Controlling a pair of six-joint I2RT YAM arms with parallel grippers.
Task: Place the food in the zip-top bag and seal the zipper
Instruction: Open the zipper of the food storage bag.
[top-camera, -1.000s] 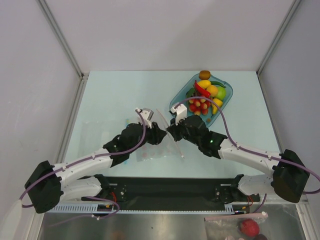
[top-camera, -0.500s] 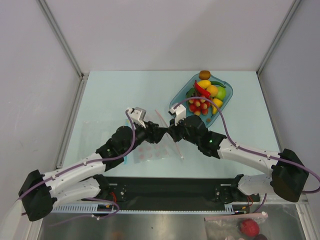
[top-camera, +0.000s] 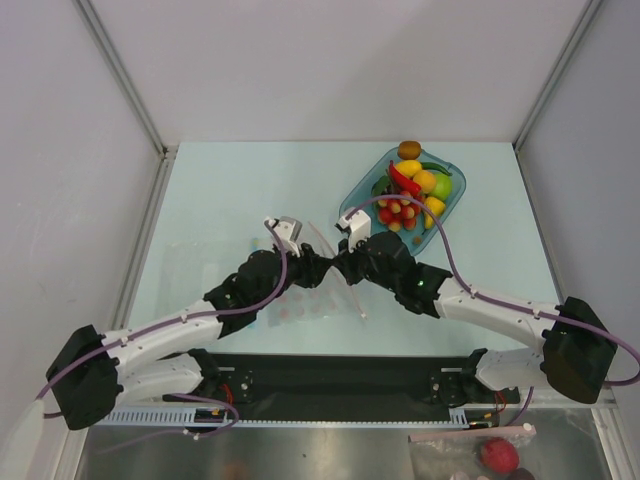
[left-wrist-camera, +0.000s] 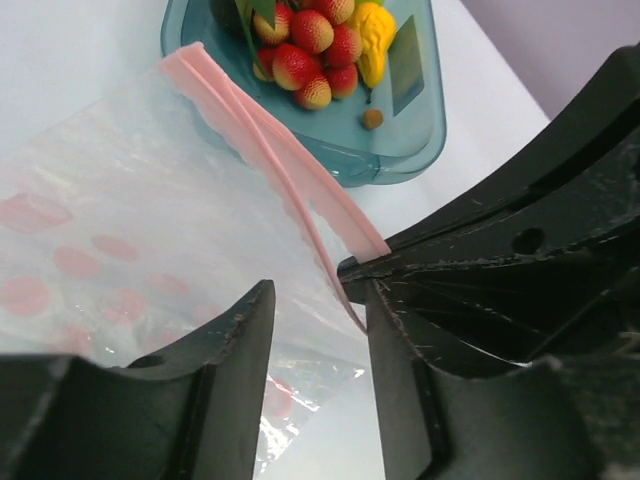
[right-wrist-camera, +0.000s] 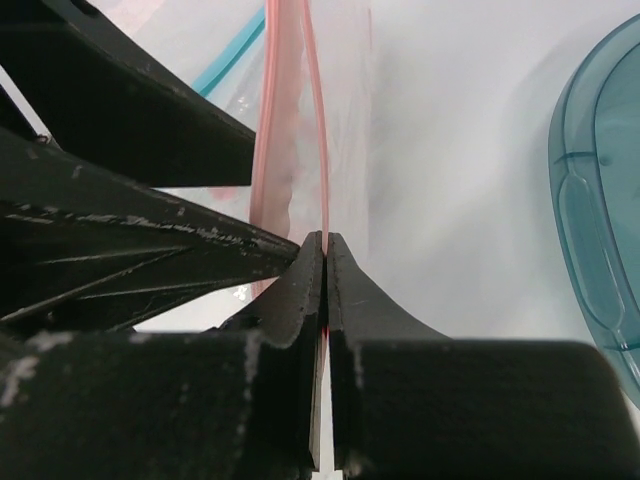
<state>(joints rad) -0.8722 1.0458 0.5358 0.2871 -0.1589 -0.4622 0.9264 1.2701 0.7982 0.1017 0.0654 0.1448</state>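
The food is a heap of small toy fruits and vegetables in the teal tray at the back right; its red berries show in the left wrist view. The clear zip-top bag is mid-table with its mouth held up off the table. My right gripper is shut on its pink zipper, pinching one lip of the mouth. My left gripper is open right beside it, its fingers straddling the bag's film and the zipper's near end. In the top view both grippers meet nose to nose.
The tray's wall stands close on the right of my right gripper. A light-blue stick lies under the bag's far side. Another bag with a red ball sits below the table's near edge. Metal frame posts border the table's left and right sides.
My left arm drew back to the left half a second ago and has come in again toward the bag's mouth. The right arm and the pinched zipper have stayed put.
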